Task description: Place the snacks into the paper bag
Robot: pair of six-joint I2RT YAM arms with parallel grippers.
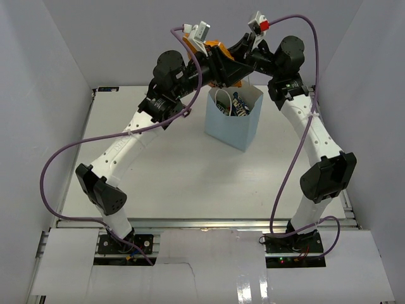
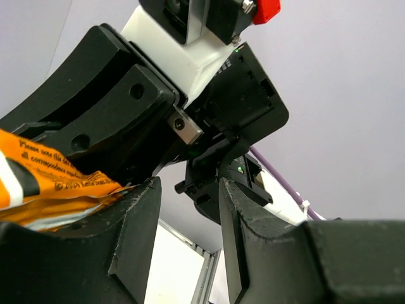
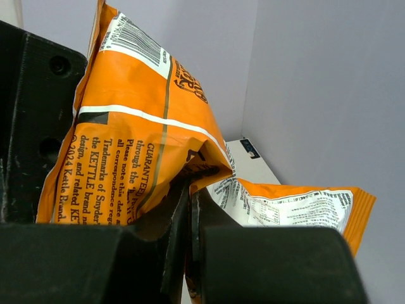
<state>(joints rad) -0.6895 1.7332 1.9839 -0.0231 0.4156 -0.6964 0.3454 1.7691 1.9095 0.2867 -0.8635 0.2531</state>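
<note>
Flat white table (image 1: 190, 183), surface level. One item stands directly on it: an upright light-blue paper bag (image 1: 229, 128) with white interior, at the far centre, slightly right of the midline.

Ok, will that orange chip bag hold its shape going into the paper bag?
Probably floppy: the orange chip bag creases and bends over where the right claw pinches it. Likely light, since that thin pinch carries it. Its glossy film may slip.
</note>
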